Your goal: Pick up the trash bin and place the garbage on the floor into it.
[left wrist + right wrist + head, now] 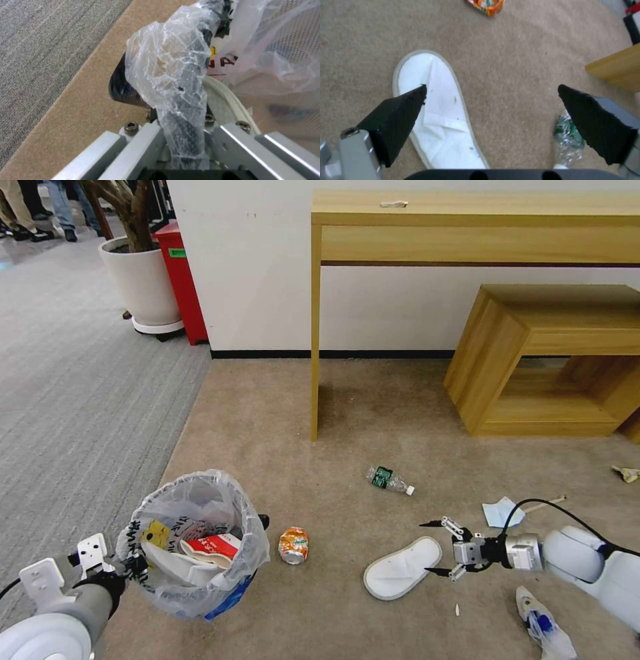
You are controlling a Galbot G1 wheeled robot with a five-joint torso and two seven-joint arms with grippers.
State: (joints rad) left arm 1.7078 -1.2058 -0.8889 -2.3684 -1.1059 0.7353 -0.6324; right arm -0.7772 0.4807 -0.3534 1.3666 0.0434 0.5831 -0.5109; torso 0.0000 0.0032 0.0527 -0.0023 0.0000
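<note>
White flat fabric slipper [402, 577] lies just off the spread-open right gripper [435, 549], long axis toward it; left gripper [127, 569] clamps the bag-lined black trash bin [193, 543].

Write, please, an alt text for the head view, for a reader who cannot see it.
The right gripper hangs open beside a white slipper on the floor. The left gripper is shut on the rim of the trash bin; an orange can lies beside it.

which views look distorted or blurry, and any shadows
Head view: wide-angle bend, table leg stands upright; soft shadow beside it. Left wrist view: plastic bag on the trash bin sits close and hazy. Right wrist view: fingertips sharp, bottle smeared.
</note>
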